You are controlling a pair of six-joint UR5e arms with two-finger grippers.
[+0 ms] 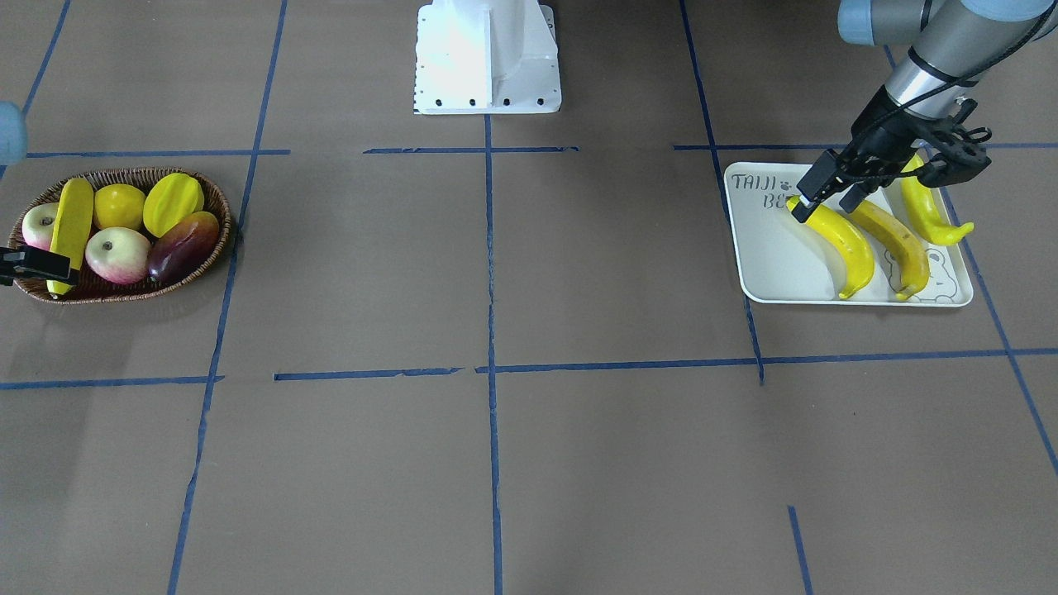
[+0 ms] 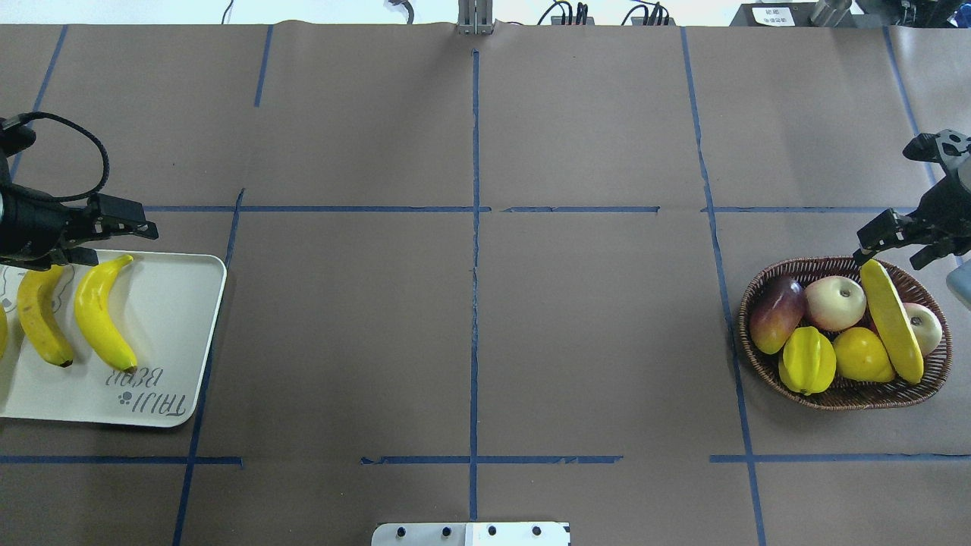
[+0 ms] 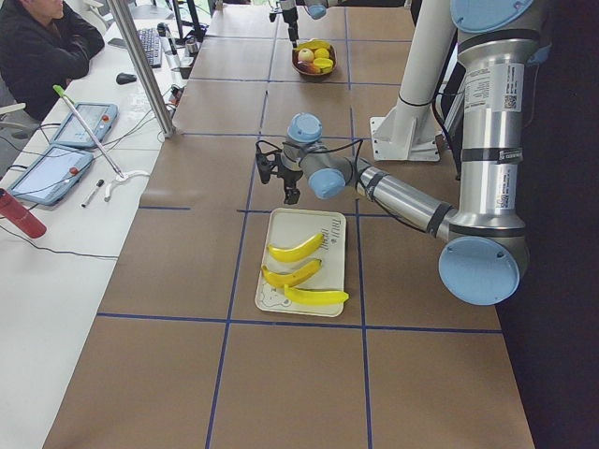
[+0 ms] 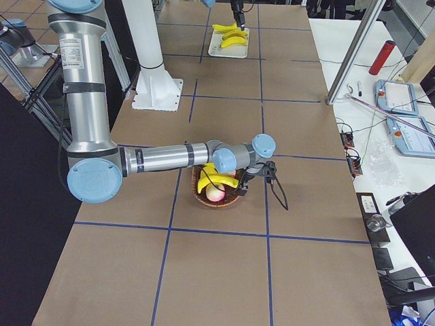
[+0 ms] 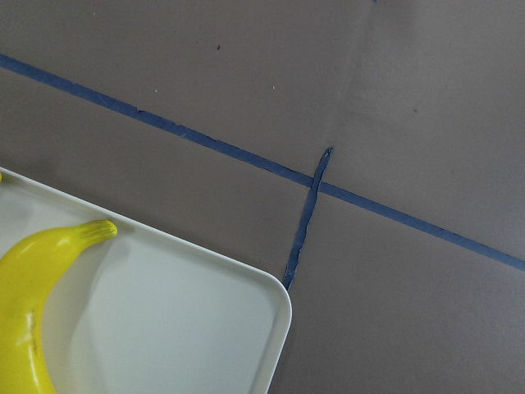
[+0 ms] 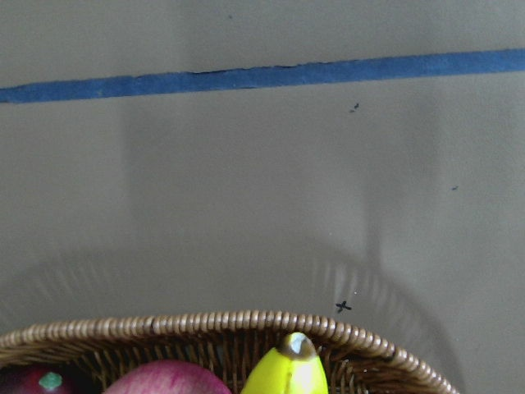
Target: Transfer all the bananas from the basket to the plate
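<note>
Three bananas lie side by side on the plate (image 1: 769, 256): one nearest the table's middle (image 1: 843, 244), a duller one (image 1: 897, 244) and a far one (image 1: 930, 211). My left gripper (image 2: 114, 243) is open and empty, well above the first banana (image 2: 102, 315). One banana (image 2: 891, 322) lies across the fruit in the basket (image 2: 842, 402). My right gripper (image 2: 891, 250) is open and empty, above that banana's far end at the basket's far rim. The right wrist view shows the banana's tip (image 6: 287, 369) and the rim (image 6: 205, 324), with no fingers in view.
The basket also holds a mango (image 2: 775, 303), two apples (image 2: 834, 302), a starfruit (image 2: 808, 360) and a lemon (image 2: 863, 355). The robot's white base (image 1: 488, 58) stands at the table's middle edge. Blue tape lines cross the brown table.
</note>
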